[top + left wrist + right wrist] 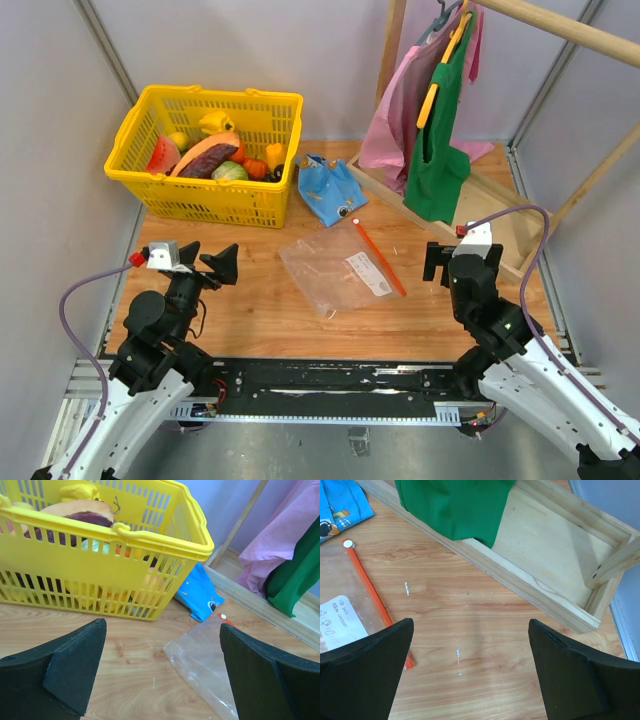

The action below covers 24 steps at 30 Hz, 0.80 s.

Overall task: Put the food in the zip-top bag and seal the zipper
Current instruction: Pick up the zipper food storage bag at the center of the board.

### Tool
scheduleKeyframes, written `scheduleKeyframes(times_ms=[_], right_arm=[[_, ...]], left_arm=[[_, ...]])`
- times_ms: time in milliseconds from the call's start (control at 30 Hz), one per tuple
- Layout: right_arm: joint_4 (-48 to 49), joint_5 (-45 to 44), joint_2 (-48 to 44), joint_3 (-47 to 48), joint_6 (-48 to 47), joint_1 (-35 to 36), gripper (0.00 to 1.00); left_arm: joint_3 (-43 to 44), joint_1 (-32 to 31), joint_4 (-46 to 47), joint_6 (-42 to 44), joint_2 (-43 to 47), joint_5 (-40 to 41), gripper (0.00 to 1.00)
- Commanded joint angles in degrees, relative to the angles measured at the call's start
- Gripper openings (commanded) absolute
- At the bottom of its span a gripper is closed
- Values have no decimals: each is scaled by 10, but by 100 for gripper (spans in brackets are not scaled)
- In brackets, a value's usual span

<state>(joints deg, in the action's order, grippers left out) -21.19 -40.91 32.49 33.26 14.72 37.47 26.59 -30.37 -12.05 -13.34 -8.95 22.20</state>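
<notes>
Basket [215, 205] holding food [210, 155], blue pouch [328, 188] beyond bag [335, 270]; left tool [207, 258], right tool [470, 630] spread.

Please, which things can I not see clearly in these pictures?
1. Zipper: too thin in every view to tell whether it is sealed or open.
2. White label: the writing is too small in the top view and cut by the frame edge in the right wrist view.
3. Yellow basket: whatever lies under the long dark red slice is hidden in the top view, and the mesh wall hides it in the left wrist view.
</notes>
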Motion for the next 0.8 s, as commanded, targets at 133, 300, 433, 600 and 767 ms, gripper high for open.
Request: scheduleKeyframes(times_ms=[133,300,433,600,767], right_arm=[[37,66,13,0,8,-6,98],[75,140,39,-9,6,-6,98],[97,230,83,-7,17,-17,98],[131,369,159,-4,41,-75,98],[177,459,217,-9,64,-123,98]], left_arm=[[-4,5,22,-2,-5,-8,99],[-1,5,23,-2,-22,-26,99],[1,5,22,-3,-39,-40,99],[13,5,11,-20,-76,-66,99],[23,5,6,-47,-125,-119,99]])
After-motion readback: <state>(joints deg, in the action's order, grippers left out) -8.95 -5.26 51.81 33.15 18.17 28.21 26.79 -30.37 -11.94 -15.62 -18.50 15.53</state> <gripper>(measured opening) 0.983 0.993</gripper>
